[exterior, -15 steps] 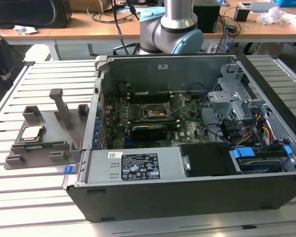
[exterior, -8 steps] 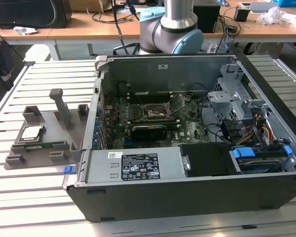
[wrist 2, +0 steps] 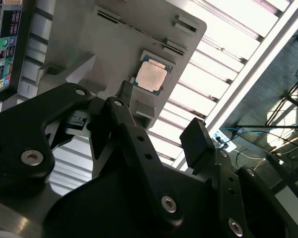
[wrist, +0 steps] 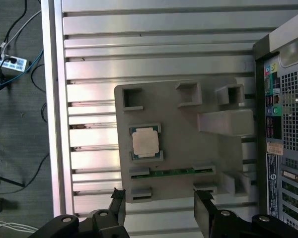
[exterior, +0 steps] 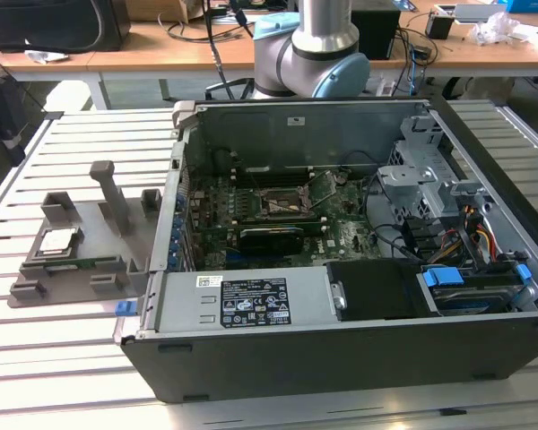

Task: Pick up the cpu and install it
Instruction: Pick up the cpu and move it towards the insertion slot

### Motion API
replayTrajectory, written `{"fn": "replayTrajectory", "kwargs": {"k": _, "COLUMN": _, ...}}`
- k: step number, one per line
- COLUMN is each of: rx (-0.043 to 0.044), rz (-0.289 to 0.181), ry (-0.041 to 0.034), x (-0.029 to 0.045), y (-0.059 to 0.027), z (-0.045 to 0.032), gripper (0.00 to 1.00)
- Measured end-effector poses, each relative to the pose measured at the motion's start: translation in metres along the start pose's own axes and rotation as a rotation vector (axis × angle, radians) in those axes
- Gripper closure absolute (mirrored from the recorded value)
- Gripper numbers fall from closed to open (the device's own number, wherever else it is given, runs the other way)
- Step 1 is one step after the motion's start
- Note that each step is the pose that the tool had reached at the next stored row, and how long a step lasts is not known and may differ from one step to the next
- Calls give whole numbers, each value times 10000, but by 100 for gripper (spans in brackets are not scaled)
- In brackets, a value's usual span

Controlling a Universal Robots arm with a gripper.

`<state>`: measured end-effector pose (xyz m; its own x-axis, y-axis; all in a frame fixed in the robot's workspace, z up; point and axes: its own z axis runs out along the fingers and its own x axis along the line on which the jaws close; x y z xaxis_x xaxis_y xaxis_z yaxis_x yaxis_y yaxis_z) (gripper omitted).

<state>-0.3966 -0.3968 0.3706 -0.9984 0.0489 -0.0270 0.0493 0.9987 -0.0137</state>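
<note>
**rigwatcher:** So how far along is this install? Looks like basically nothing's done?

**benchguy:** Yep, step 1 hasn't happened. The small flat square cpu with the dull silver top [exterior: 57, 241] sits in its recess on the grey plastic tray [exterior: 88, 218]. That's the lower part of the exterior view's left, on the slatted metal table [exterior: 72, 358], just beside the opened-up metal computer case [exterior: 341, 358]. The black square socket with the metal frame [exterior: 282, 204] is mid-frame on the green motherboard [exterior: 341, 235]. It looks unfilled to me, though it's small. So the pickup and the seating are both left.

**rigwatcher:** And the arm?

**benchguy:** The silver and pale blue arm [exterior: 312, 54] rises at the top centre of the exterior view, behind the case. In both wrist views the black gripper [wrist: 160, 198] hangs above the tray, looking down on the chip. Its 2 fingers [wrist: 202, 208] are spread wide with nothing between them, well apart from the cpu. It's not touching anything, as far as I can see.
</note>
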Motion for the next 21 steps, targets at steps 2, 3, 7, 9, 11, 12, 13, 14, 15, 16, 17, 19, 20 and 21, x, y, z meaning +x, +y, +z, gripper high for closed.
{"fn": "replayTrajectory", "kwargs": {"k": 2, "rx": 1, "rz": 0, "ry": 1, "x": 0, "y": 0, "z": 4, "gripper": 34}}
{"fn": "replayTrajectory", "kwargs": {"k": 3, "rx": 1, "rz": 0, "ry": 0, "x": 0, "y": 0, "z": 7, "gripper": 34}}
{"fn": "replayTrajectory", "kwargs": {"k": 7, "rx": 0, "rz": 0, "ry": 0, "x": 1, "y": 0, "z": 20, "gripper": 34}}
{"fn": "replayTrajectory", "kwargs": {"k": 9, "rx": 0, "rz": 0, "ry": 1, "x": 1, "y": 0, "z": 25, "gripper": 34}}
{"fn": "replayTrajectory", "kwargs": {"k": 11, "rx": 0, "rz": 0, "ry": 0, "x": 1, "y": 0, "z": 29, "gripper": 34}}
{"fn": "replayTrajectory", "kwargs": {"k": 12, "rx": 1, "rz": 0, "ry": 0, "x": 1, "y": 0, "z": 31, "gripper": 34}}
{"fn": "replayTrajectory", "kwargs": {"k": 13, "rx": 0, "rz": 0, "ry": 0, "x": 1, "y": 1, "z": 34, "gripper": 34}}
{"fn": "replayTrajectory", "kwargs": {"k": 14, "rx": 0, "rz": 0, "ry": 0, "x": 1, "y": 0, "z": 37, "gripper": 34}}
{"fn": "replayTrajectory", "kwargs": {"k": 15, "rx": 0, "rz": 0, "ry": 0, "x": 1, "y": 1, "z": 39, "gripper": 34}}
{"fn": "replayTrajectory", "kwargs": {"k": 16, "rx": 0, "rz": 0, "ry": 1, "x": 1, "y": 1, "z": 42, "gripper": 34}}
{"fn": "replayTrajectory", "kwargs": {"k": 17, "rx": 0, "rz": 0, "ry": 0, "x": 1, "y": 1, "z": 45, "gripper": 34}}
{"fn": "replayTrajectory", "kwargs": {"k": 19, "rx": 0, "rz": 0, "ry": 1, "x": 1, "y": 1, "z": 50, "gripper": 34}}
{"fn": "replayTrajectory", "kwargs": {"k": 20, "rx": 1, "rz": 0, "ry": 1, "x": 1, "y": 1, "z": 52, "gripper": 34}}
{"fn": "replayTrajectory", "kwargs": {"k": 21, "rx": 1, "rz": -1, "ry": 0, "x": 1, "y": 1, "z": 55, "gripper": 34}}
